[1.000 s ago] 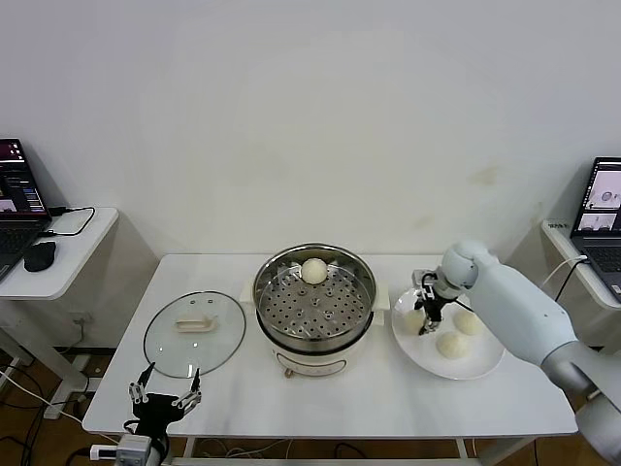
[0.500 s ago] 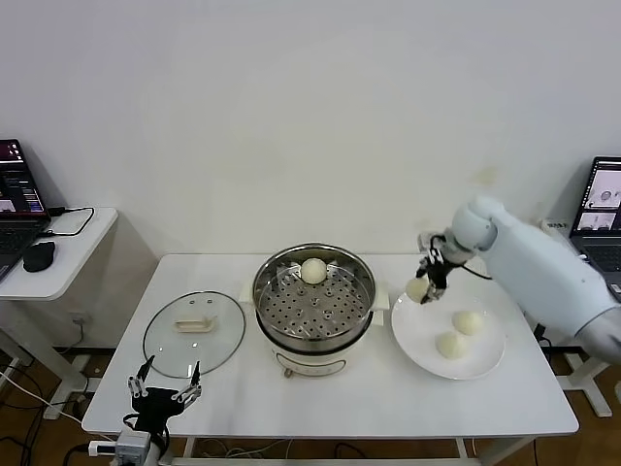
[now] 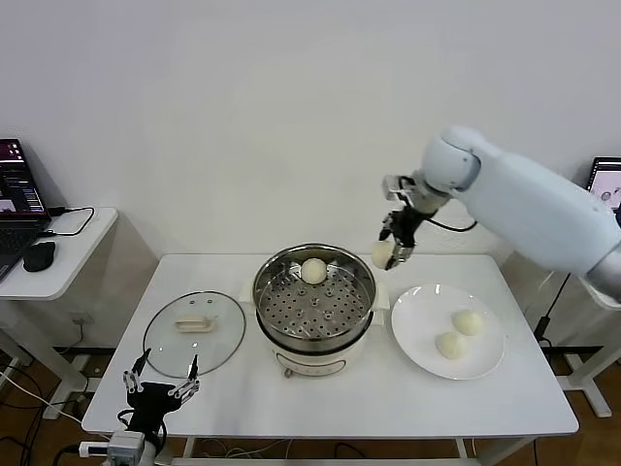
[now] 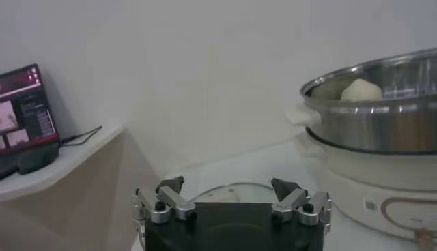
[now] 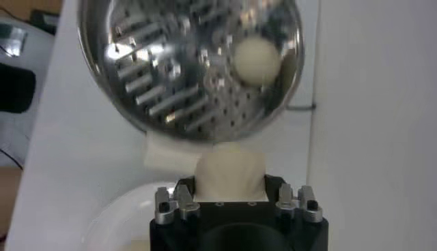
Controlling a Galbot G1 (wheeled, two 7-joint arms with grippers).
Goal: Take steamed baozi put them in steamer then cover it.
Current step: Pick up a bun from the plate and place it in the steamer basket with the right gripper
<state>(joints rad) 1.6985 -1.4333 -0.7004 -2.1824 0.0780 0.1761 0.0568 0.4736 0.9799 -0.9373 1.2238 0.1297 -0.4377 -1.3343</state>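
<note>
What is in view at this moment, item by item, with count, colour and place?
Steamed baozi: four, cream-white; one in the steamer, one held, two on the plate.
Steamer: one, steel on cream base, table centre.
Cover: one, clear glass, flat on the table at the steamer's left.
Plate: one, white, at the steamer's right.
Table: one, white.
Laptops: two, on side desks.
Mouse: one, black, left desk.
Left gripper: open, near table edge.
Right gripper: shut on a baozi, above the steamer's right rim.
</note>
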